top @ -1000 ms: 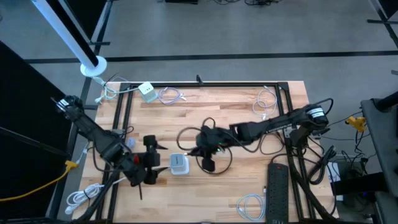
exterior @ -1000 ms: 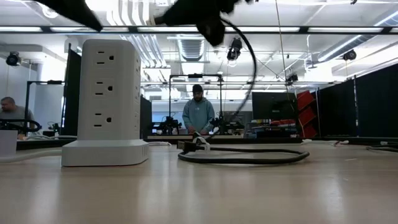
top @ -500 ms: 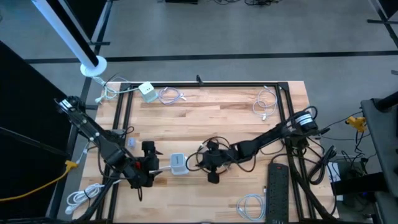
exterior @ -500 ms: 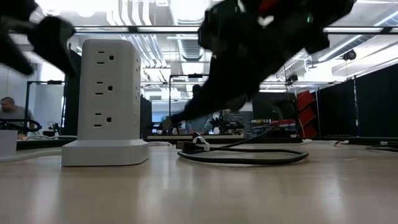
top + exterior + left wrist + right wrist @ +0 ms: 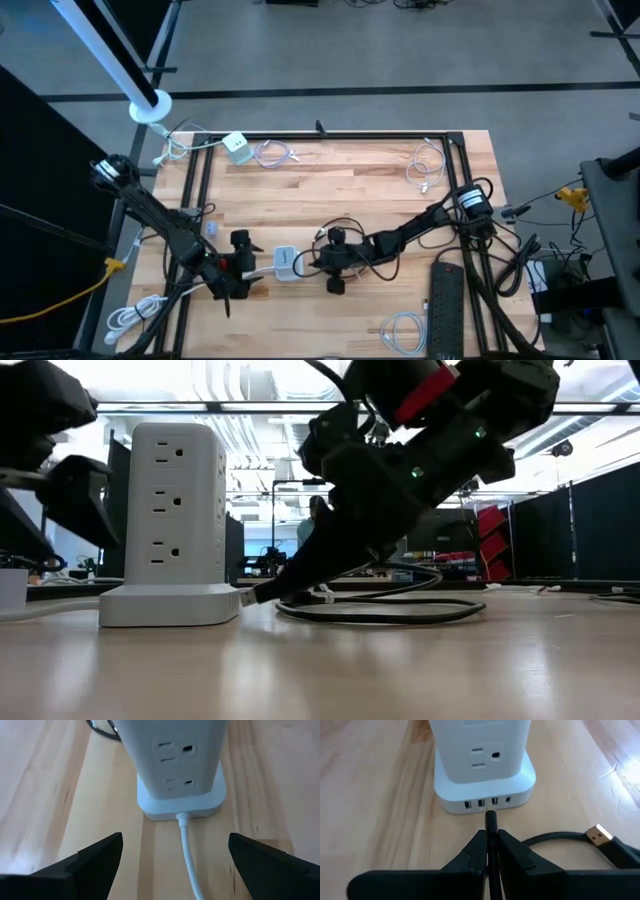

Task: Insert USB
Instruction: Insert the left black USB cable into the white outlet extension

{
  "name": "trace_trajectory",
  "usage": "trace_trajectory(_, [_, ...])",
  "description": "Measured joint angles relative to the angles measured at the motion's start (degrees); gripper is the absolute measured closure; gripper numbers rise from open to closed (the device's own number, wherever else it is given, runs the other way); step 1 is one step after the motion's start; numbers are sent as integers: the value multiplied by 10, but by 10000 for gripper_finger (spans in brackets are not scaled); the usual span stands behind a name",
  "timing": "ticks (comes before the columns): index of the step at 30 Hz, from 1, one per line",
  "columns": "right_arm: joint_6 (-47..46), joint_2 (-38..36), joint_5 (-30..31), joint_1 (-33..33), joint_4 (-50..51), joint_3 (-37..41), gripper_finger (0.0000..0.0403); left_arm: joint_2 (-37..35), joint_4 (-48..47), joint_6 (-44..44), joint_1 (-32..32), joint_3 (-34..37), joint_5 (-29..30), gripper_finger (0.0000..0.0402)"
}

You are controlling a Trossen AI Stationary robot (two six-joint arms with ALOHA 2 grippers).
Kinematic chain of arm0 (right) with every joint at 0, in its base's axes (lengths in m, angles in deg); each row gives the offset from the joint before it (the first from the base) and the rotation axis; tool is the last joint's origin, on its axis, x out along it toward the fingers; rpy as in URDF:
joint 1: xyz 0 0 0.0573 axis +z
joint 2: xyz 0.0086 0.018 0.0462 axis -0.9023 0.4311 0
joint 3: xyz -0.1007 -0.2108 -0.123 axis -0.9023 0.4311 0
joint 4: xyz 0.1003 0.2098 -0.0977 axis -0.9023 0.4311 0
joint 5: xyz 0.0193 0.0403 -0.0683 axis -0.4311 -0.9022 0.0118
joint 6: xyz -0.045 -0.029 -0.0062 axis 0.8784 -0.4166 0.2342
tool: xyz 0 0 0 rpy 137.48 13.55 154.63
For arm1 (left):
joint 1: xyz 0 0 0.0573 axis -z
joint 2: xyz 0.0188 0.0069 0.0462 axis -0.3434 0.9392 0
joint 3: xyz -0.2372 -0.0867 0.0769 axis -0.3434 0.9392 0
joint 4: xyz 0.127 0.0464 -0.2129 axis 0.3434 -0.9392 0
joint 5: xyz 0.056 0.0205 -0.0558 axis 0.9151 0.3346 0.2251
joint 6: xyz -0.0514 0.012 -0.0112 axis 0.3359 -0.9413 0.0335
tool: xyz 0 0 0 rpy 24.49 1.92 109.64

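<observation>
Right gripper [image 5: 490,851] fingers pinching USB plug [image 5: 490,818] at power tower [image 5: 484,770] base edge; left gripper [image 5: 170,857] fingers wide.

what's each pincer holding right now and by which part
Right pincer pinches the black USB cable just behind its plug, at the power tower's ports. Left pincer is open, holding nothing.

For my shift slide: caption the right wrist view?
Right gripper holds black USB plug at power tower base ports.
</observation>
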Motion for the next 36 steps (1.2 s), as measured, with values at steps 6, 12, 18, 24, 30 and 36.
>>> trace_trajectory(6, [4, 5, -1, 0, -14, -3, 384, 0, 53, -4, -1, 27, 2, 51])
trace_trajectory(12, [-11, 22, -1, 3, -15, -5, 384, 0, 57, -8, -3, 30, 15, 51])
trace_trajectory(18, [-11, 23, -5, 16, -41, -4, 384, 0, 77, -16, -8, 39, 16, 51])
trace_trajectory(24, [-12, 23, -1, 23, -44, -5, 384, 8, 139, -19, -15, 64, 30, 51])
trace_trajectory(30, [-18, 23, -1, 23, -43, -5, 384, 59, 187, -38, -18, 66, 29, 51])
trace_trajectory(36, [-42, 38, 2, 29, -46, -5, 384, 132, 244, -53, -18, 62, 30, 51])
